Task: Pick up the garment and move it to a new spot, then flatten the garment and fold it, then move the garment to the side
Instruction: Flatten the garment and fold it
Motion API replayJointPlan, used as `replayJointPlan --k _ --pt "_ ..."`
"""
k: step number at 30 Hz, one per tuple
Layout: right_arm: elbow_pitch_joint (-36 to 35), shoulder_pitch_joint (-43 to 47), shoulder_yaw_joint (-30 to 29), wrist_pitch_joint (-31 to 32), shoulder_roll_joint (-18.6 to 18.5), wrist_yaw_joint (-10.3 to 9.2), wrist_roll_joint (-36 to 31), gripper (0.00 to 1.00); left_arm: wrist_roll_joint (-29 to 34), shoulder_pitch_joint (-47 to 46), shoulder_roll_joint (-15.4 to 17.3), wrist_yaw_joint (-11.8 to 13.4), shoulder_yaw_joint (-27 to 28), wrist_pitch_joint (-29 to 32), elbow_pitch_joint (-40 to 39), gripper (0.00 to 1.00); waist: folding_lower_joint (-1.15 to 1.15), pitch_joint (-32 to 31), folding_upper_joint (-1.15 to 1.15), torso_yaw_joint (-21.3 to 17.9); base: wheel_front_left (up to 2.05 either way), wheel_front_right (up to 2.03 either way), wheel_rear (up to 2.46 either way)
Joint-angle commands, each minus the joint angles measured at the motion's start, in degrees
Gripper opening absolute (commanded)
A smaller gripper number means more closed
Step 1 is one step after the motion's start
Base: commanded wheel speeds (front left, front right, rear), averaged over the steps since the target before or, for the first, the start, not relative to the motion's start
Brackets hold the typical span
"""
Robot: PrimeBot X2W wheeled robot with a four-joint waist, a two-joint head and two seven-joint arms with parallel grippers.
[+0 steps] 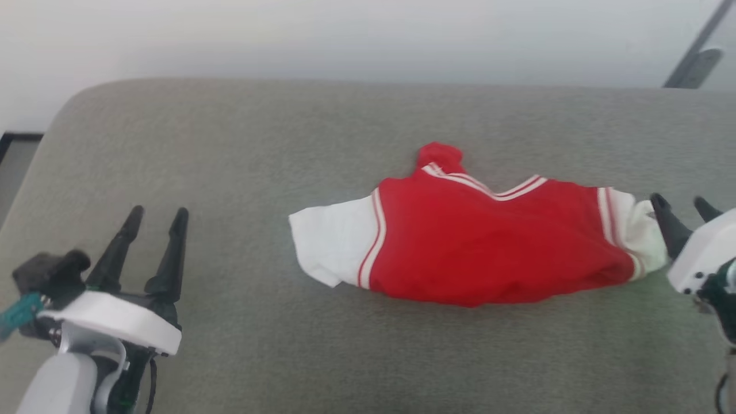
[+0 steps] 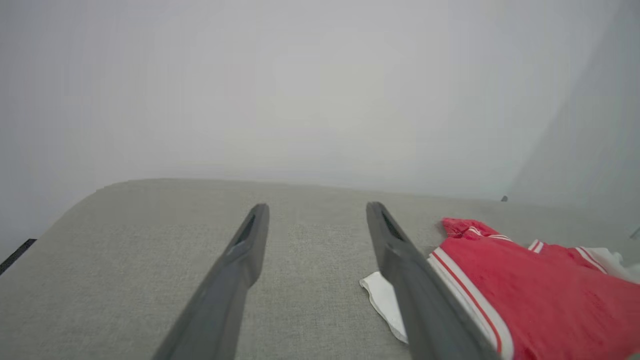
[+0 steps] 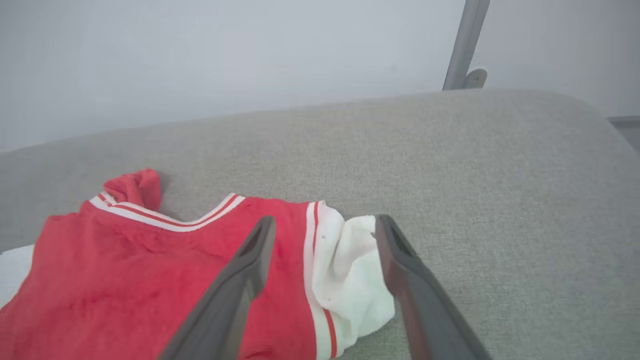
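Head view: garment (image 1: 489,253) lies bunched on the grey counter (image 1: 230,144), just left of the right claw (image 1: 678,200) and well right of the left claw (image 1: 159,211). Both claws are wide and hold nothing. Right wrist view: the crumpled white sleeve (image 3: 350,270) sits between the right claw's fingers, contact unclear. This looks like the flatten step; the next move likely needs pinching that sleeve and drawing it outward.

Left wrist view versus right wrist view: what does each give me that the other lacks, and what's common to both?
Left wrist: the left gripper, fingers open over the bare grey padded surface, with the flat white sleeve's cuff beside them. Right wrist: the right gripper, fingers open with the bunched white sleeve between them, and a grey post behind. Both: the red garment lying on that surface, striped collar showing.
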Motion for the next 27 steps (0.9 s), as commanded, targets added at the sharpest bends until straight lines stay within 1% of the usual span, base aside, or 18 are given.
replayJointPlan --k 1,6,10,13,14,15,22,27 --pt "-0.84 0.57 0.51 -1.62 0.48 -0.04 0.06 1.00 -1.42 -1.10 0.98 -0.13 -0.85 1.70 -0.06 1.00 0.00 -1.38 0.00 -1.71 0.00 0.00 0.00" --pt "-3.38 1.38 3.40 -8.71 2.19 -0.04 -0.55 1.00 -6.02 -4.39 4.17 -0.13 -4.10 10.15 0.40 1.00 0.00 -2.50 0.00 -4.37 0.00 0.00 0.00" --pt "-4.48 1.48 5.53 -14.06 3.26 -0.04 -1.42 1.00 -8.02 -8.24 5.50 -0.13 -6.48 17.15 1.49 1.00 0.00 -2.70 0.00 -6.27 0.00 0.00 0.00" --pt "-4.34 1.48 6.87 -16.86 4.34 -0.04 -1.69 1.00 -9.19 -11.50 5.39 0.02 -8.15 22.35 3.18 1.00 0.00 -2.50 0.00 -7.50 0.00 0.00 0.00" --pt "-4.34 1.48 6.87 -16.86 4.34 -0.04 -1.69 1.00 -9.19 -11.50 5.39 0.02 -8.15 22.35 3.18 1.00 0.00 -2.50 0.00 -7.50 0.00 0.00 0.00" --pt "-4.17 1.32 7.25 -17.61 4.46 -0.04 -1.82 1.00 -9.61 -12.88 5.27 0.03 -8.66 24.05 4.01 1.00 0.00 -2.34 0.00 -7.91 0.00 0.00 0.00" --pt "-2.70 0.31 9.60 -19.98 5.61 -0.04 -1.59 1.00 -10.79 -20.84 4.56 0.51 -13.08 35.61 11.82 1.00 0.00 -0.81 0.00 -10.22 0.00 0.00 0.00" --pt "-3.08 -0.86 10.57 -20.79 5.45 -0.04 -1.57 1.00 -10.63 -25.20 3.75 2.30 -15.44 42.79 17.96 1.00 0.00 1.16 0.00 -11.75 0.00 0.00 0.00"
